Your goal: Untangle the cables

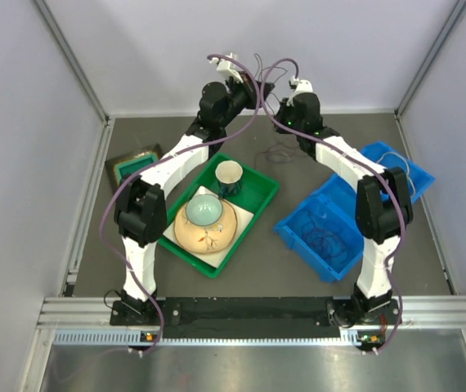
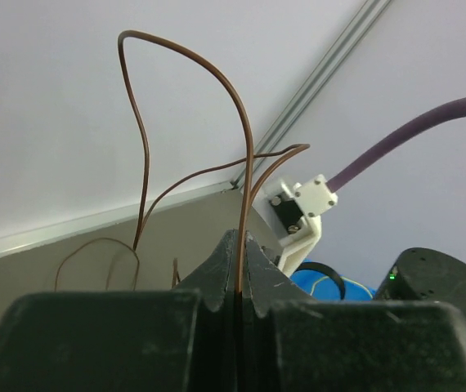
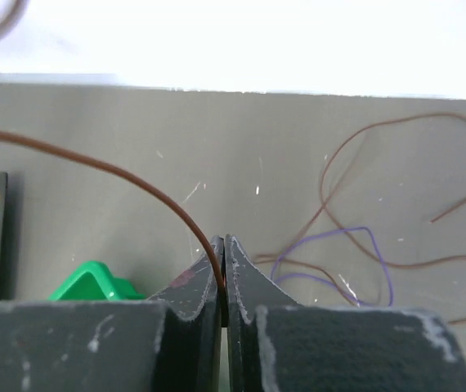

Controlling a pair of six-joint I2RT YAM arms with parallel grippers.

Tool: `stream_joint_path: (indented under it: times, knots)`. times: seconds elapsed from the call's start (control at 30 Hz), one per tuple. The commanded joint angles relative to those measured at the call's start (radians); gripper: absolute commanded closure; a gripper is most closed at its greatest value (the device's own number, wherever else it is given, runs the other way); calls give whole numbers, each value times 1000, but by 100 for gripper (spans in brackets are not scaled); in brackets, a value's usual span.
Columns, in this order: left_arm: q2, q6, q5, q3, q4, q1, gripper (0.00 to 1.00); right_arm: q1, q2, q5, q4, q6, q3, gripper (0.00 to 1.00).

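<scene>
The grey table point(image 1: 266, 257) carries two blue bins point(image 1: 292, 237) and a green tray point(image 1: 257, 189). Both grippers are raised over its far side. The left gripper point(image 2: 239, 245) is clamped on a brown wire point(image 2: 241, 131) that loops up above its fingers. The right gripper point(image 3: 223, 245) is also pinched shut on a brown strand, probably the same one. The rest of the cables point(image 3: 339, 261), brown and purple, lie loosely crossed on the table below. Drawing the grippers apart slowly should free the strand, I judge. Watch the purple wire point(image 3: 339, 234), and pause if it lifts or tightens.
</scene>
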Motion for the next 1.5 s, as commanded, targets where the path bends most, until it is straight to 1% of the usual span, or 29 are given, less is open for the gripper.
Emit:
stream_joint_path:
  times: [0.0, 0.03, 0.1, 0.13, 0.27, 0.47, 0.53, 0.63, 0.7, 0.73, 0.77, 0.8, 0.83, 0.93, 1.03, 1.07, 1.1, 1.13, 1.17, 1.2, 1.23, 1.3, 1.33, 1.4, 1.47]
  knots:
    - [-95, -2, -14, 17, 36, 18, 100, 6, -162, 60, 81, -23, -30, 100]
    - [-98, -8, -14, 13, 39, 22, 100, 6, -223, 71, 90, -25, -53, 100]
    - [-103, -30, -13, 1, 56, 36, 100, -3, -274, 83, 112, -29, -105, 100]
    - [-106, -33, -11, -4, 59, 38, 100, -6, -326, 85, 114, -26, -131, 100]
    - [-115, -44, -16, -19, 56, 45, 100, -21, -437, 76, 137, -11, -191, 100]
    - [-134, -48, 1, -33, 56, 48, 100, -46, -535, 79, 133, 17, -257, 100]
    - [-134, -54, 25, -35, 55, 48, 100, -49, -574, 77, 132, 24, -274, 100]
    - [-132, -83, 59, -32, 61, 47, 100, -53, -618, 88, 111, 21, -286, 100]
    - [-134, -111, 78, -32, 76, 44, 100, -63, -612, 57, 48, 26, -269, 100]
    - [-132, -125, 96, -27, 82, 42, 100, -72, -597, 34, 11, 26, -233, 81]
    - [-128, -148, 107, -21, 84, 44, 100, -78, -582, -7, -77, 23, -211, 60]
    - [-126, -151, 114, -12, 75, 42, 100, -76, -566, -19, -104, -3, -199, 48]
    - [-124, -149, 119, 5, 64, 42, 100, -76, -545, -36, -121, -9, -202, 27]
    - [-131, -157, 124, 7, 62, 42, 100, -76, -531, -102, -111, -23, -246, 13]
    - [-138, -157, 125, 10, 64, 38, 100, -69, -523, -142, -48, -29, -300, 13]
    - [-141, -156, 125, 10, 62, 35, 100, -61, -514, -144, -3, -37, -309, 13]
    - [-143, -154, 128, 10, 62, 35, 100, -44, -508, -144, 17, -60, -318, 14]
    - [-144, -154, 130, 8, 61, 35, 100, -37, -500, -141, 73, -74, -334, 15]
    - [-147, -153, 127, 8, 59, 32, 100, -32, -483, -182, 109, -92, -347, 17]
    - [-149, -153, 128, 8, 58, 33, 100, -20, -479, -190, 145, -112, -363, 18]
    - [-150, -151, 128, 7, 56, 33, 100, -15, -477, -188, 264, -115, -413, 18]
    - [-158, -149, 128, 2, 55, 29, 100, 3, -476, -188, 392, -157, -496, 18]
    - [-161, -149, 128, 2, 55, 30, 100, 12, -471, -169, 450, -170, -506, 18]
    - [-164, -149, 130, -1, 53, 29, 100, 28, -434, -148, 446, -200, -481, 18]
    - [-167, -149, 130, -1, 53, 25, 100, 40, -399, -132, 442, -197, -457, 20]
